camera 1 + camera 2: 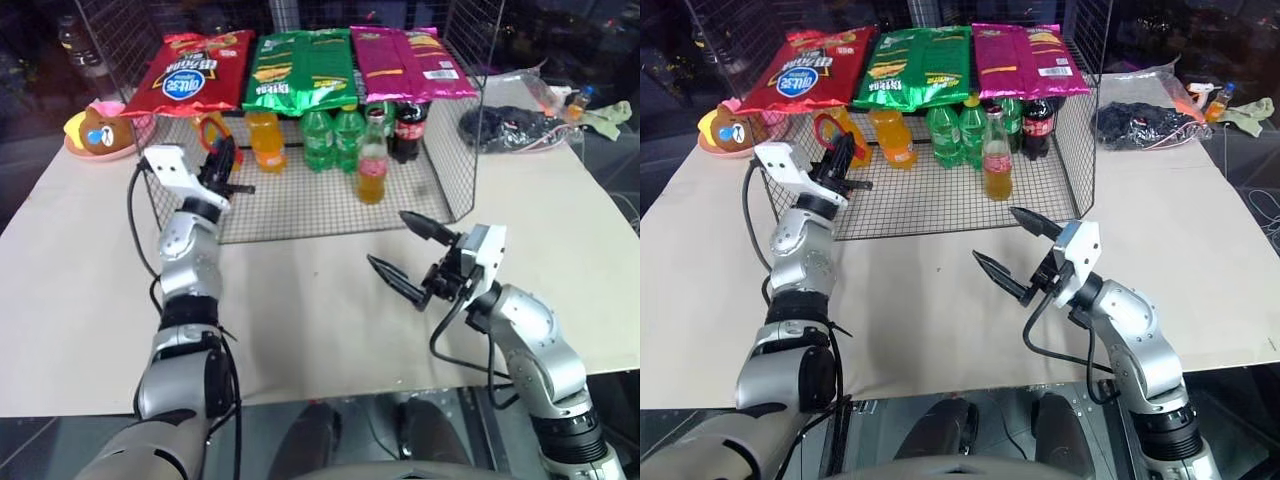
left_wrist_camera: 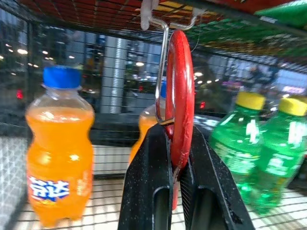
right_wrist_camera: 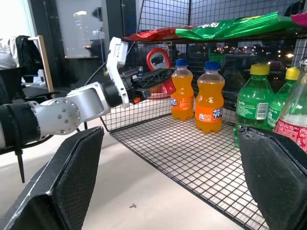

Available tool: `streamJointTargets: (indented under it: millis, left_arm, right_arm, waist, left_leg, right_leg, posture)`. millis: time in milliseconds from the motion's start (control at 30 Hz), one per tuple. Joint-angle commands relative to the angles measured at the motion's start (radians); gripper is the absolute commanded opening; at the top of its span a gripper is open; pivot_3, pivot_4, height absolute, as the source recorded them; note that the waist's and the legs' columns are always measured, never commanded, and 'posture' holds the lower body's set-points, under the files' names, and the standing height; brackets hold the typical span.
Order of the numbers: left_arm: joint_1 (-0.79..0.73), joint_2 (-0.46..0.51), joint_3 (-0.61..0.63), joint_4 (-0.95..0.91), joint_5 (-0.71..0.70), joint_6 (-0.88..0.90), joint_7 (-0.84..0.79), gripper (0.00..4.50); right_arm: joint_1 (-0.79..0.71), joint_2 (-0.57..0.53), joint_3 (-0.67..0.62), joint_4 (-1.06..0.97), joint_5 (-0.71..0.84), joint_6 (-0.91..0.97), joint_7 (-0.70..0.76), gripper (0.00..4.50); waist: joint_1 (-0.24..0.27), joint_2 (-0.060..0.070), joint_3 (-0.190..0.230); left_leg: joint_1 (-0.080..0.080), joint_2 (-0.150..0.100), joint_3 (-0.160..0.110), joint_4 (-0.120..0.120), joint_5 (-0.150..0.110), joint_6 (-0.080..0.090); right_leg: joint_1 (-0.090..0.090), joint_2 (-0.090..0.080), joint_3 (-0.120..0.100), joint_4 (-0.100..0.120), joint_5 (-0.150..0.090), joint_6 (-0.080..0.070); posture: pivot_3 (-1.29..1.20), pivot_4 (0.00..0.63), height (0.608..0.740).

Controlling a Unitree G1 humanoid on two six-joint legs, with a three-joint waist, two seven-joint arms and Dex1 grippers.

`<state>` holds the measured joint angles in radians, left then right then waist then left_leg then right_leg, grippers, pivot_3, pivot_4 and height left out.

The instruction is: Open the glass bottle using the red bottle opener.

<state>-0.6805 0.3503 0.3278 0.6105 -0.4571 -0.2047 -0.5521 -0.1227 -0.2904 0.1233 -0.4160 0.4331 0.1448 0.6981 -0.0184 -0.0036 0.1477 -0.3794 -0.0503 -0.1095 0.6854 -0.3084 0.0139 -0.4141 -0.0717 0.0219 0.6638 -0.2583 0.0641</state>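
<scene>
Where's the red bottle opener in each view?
Left eye: red bottle opener hangs under the shelf's left end, left tool shut on it.
Right eye: same spot.
Left wrist: centre, on a metal hook.
Right wrist: upper middle.
Shared landmark: the orange soda bottle beside it.

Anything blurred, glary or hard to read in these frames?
Left wrist view: the red bottle opener between the fingers is sharp, the soda bottles behind it soft, with lit points in the dark backdrop. Right wrist view: its own fingers loom large and soft. Eye views: evenly lit, dark surroundings.
</scene>
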Motion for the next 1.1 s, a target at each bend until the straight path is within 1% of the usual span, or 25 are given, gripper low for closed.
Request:
streamJointTargets:
  millis: [33,167,233,333,433,500,600,667,767,833,933,1100]
  left_arm:
    - [0.04,-0.007,-0.002,-0.129,-0.06,0.071,-0.063,0.02]
    - [0.087,-0.02,-0.019,-0.205,-0.103,0.169,-0.112,0.02]
    - [0.112,-0.027,-0.039,-0.253,-0.14,0.247,-0.156,0.02]
    - [0.15,-0.025,-0.115,-0.325,-0.155,0.397,-0.209,0.02]
    - [0.169,-0.019,-0.172,-0.366,-0.156,0.492,-0.257,0.02]
    - [0.17,-0.011,-0.209,-0.394,-0.194,0.586,-0.327,0.02]
    - [0.153,0.001,-0.231,-0.423,-0.263,0.712,-0.425,0.02]
    - [0.147,0.009,-0.246,-0.434,-0.276,0.757,-0.466,0.02]
    - [0.133,0.013,-0.288,-0.448,-0.295,0.825,-0.538,0.02]
    - [0.129,0.011,-0.316,-0.463,-0.3,0.86,-0.579,0.02]
    - [0.132,0.016,-0.351,-0.479,-0.297,0.889,-0.626,0.02]
    - [0.131,-0.003,-0.366,-0.472,-0.274,0.878,-0.637,0.02]
  right_arm:
    - [-0.006,-0.002,-0.005,-0.022,0.004,-0.027,0.007,4.5]
    - [-0.007,-0.013,-0.01,-0.015,-0.008,-0.022,0.004,4.5]
    - [-0.005,-0.021,-0.004,-0.013,-0.013,-0.004,0.0,4.5]
    - [-0.016,-0.031,-0.001,-0.013,-0.02,0.089,-0.051,4.5]
    - [-0.044,-0.028,-0.015,-0.011,-0.022,0.153,-0.096,4.5]
    - [-0.063,-0.038,-0.021,-0.028,0.0,0.241,-0.12,4.5]
    - [-0.087,-0.098,-0.005,-0.06,0.025,0.39,-0.114,4.5]
    - [-0.102,-0.112,0.002,-0.07,0.064,0.462,-0.106,4.5]
    - [-0.136,-0.111,0.004,-0.07,0.163,0.61,-0.099,4.5]
    - [-0.156,-0.108,0.002,-0.066,0.202,0.668,-0.098,4.5]
    - [-0.187,-0.077,-0.022,-0.056,0.303,0.768,-0.107,4.5]
    - [-0.231,-0.016,-0.079,-0.035,0.451,0.867,-0.14,4.5]
  waist:
    - [-0.001,0.0,0.0]
    - [0.0,0.0,0.0]
    - [0.0,0.0,0.0]
    - [0.001,-0.001,0.0]
    - [0.0,-0.001,0.0]
    - [0.0,-0.001,0.0]
    - [-0.001,0.0,0.0]
    - [-0.002,-0.001,0.0]
    - [-0.004,0.0,0.0]
    - [-0.003,0.0,0.0]
    - [-0.003,0.0,0.0]
    - [-0.003,0.0,0.0]
  left_leg:
    - [0.0,0.0,0.0,0.0,0.0,0.0]
    - [0.0,0.0,0.0,0.0,0.0,0.0]
    - [0.0,0.0,0.0,0.0,0.0,0.0]
    - [0.0,0.0,0.0,0.0,0.0,0.0]
    - [0.0,0.0,0.0,0.001,0.0,0.0]
    - [0.0,0.0,0.0,0.001,0.0,0.0]
    - [0.0,0.0,0.0,0.001,0.0,0.0]
    - [0.0,0.0,0.0,0.001,0.0,0.0]
    - [0.0,0.001,0.0,0.001,0.0,0.0]
    - [0.0,0.001,0.0,0.001,0.0,0.0]
    - [0.0,0.001,0.0,0.001,0.0,0.0]
    - [0.0,0.001,0.0,0.001,0.0,0.0]
  right_leg:
    - [0.0,0.0,0.0,0.0,0.0,0.0]
    - [0.0,0.0,0.0,0.0,0.0,0.0]
    - [0.0,0.0,0.0,0.0,0.0,0.0]
    - [0.0,0.0,0.0,0.0,0.0,0.0]
    - [0.0,0.0,0.0,0.001,0.0,0.0]
    - [0.0,0.0,0.001,0.001,0.0,0.0]
    - [0.0,0.0,0.0,0.001,0.0,0.0]
    - [0.0,0.0,0.0,0.001,0.0,0.0]
    - [0.0,0.001,0.0,0.001,0.0,0.0]
    - [0.0,0.001,0.001,0.001,0.0,0.0]
    - [0.0,0.0,0.001,0.001,0.0,0.0]
    - [0.0,0.0,0.001,0.001,0.0,0.0]
  posture:
    - [0.0,0.15,0.74]
    - [0.0,0.15,0.74]
    - [0.0,0.15,0.74]
    - [0.0,0.15,0.74]
    - [0.0,0.15,0.74]
    - [0.0,0.15,0.74]
    - [0.0,0.15,0.74]
    - [0.0,0.15,0.74]
    - [0.0,0.15,0.74]
    - [0.0,0.15,0.74]
    - [0.0,0.15,0.74]
    - [0.0,0.15,0.74]
